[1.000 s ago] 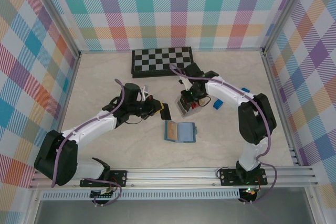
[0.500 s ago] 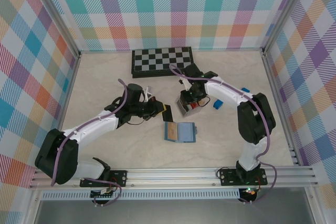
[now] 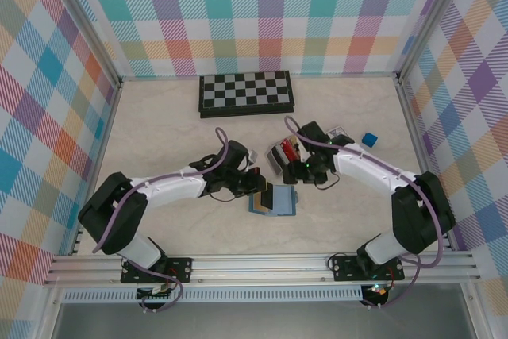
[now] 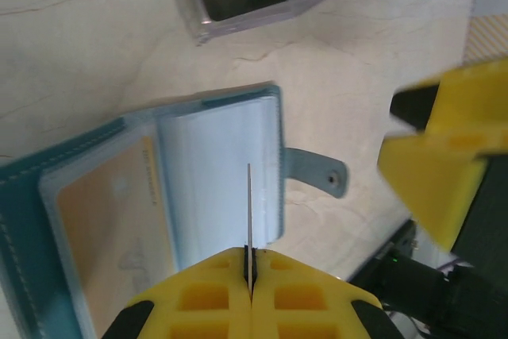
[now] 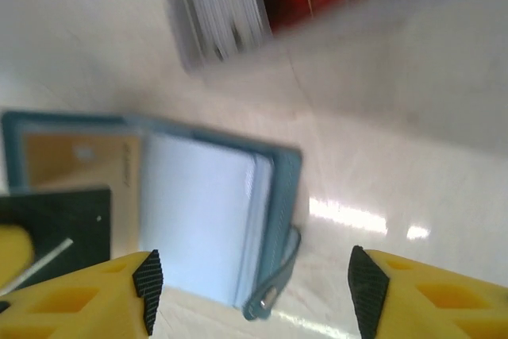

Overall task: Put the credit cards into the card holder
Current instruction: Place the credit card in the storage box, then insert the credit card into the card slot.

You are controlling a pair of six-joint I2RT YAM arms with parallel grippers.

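The teal card holder (image 3: 278,201) lies open on the table, with a tan credit card (image 4: 111,220) in its left pocket and its strap tab (image 4: 319,173) to the right. My left gripper (image 4: 251,256) is shut on a thin dark card (image 5: 57,218), held on edge just above the holder's left side, by the fold. My right gripper (image 5: 250,283) hangs open over the holder's strap side, with nothing between its fingers. Red credit cards (image 3: 285,149) stand in the grey box (image 3: 276,161) just behind.
A folded chessboard (image 3: 246,93) lies at the back. A small blue block (image 3: 369,140) sits to the right, behind the right arm. Both grippers (image 3: 254,183) (image 3: 297,174) crowd the holder from either side. Bare table lies to the left and at the front right.
My left gripper carried the dark card right and nearer, to above the holder. My right gripper left the grey box, came down beside the holder and opened.
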